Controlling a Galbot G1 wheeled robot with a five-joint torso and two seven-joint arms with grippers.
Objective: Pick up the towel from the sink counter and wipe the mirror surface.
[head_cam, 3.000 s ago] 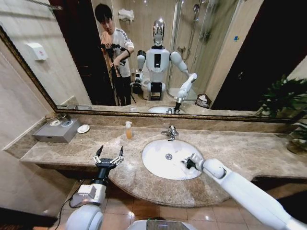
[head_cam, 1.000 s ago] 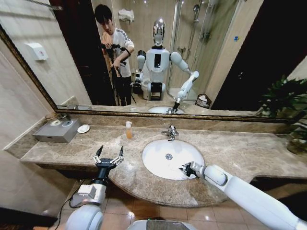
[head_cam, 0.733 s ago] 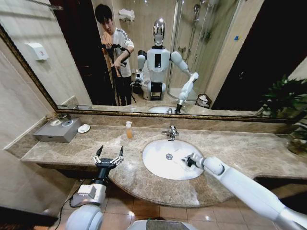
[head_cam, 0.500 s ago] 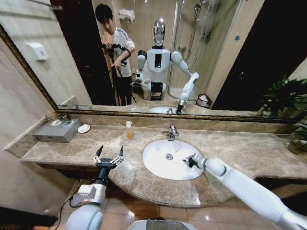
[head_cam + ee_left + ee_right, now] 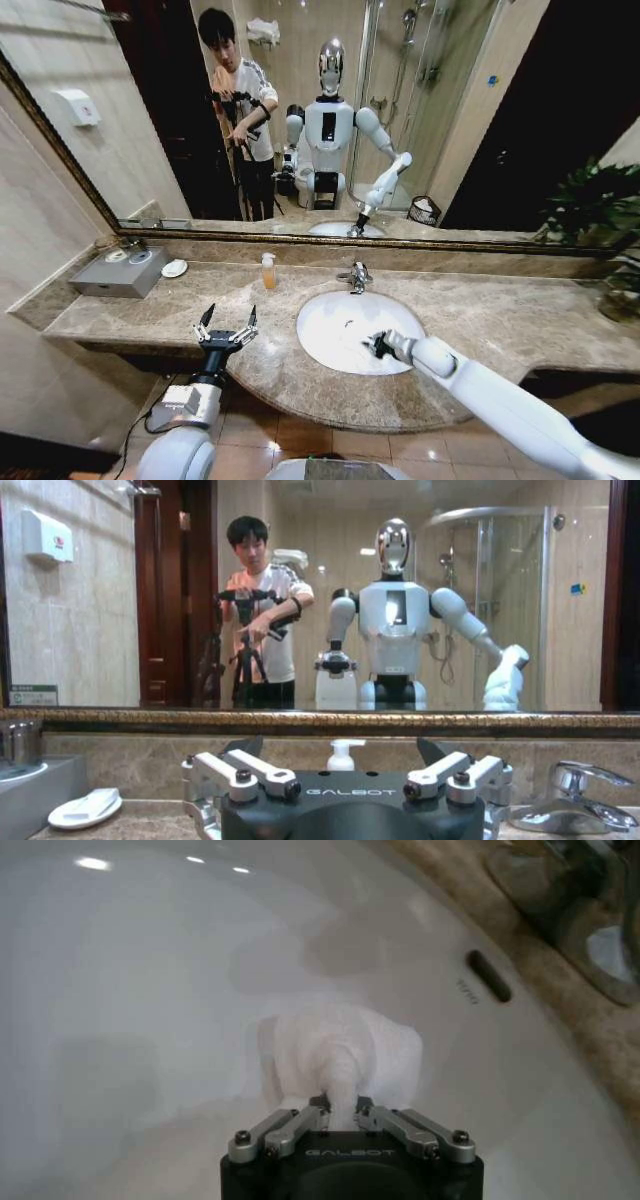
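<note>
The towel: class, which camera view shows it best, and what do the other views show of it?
The right wrist view: the white towel hangs pinched in the right gripper over the basin. The head view gives just a pale blur at that gripper; the left wrist view faces the mirror.

Towel pinched, I see it down in the basin.
White towel [image 5: 345, 1054] bunched in right gripper [image 5: 340, 1111] over sink counter [image 5: 150, 310] basin; mirror [image 5: 420, 120] spans wall behind.
</note>
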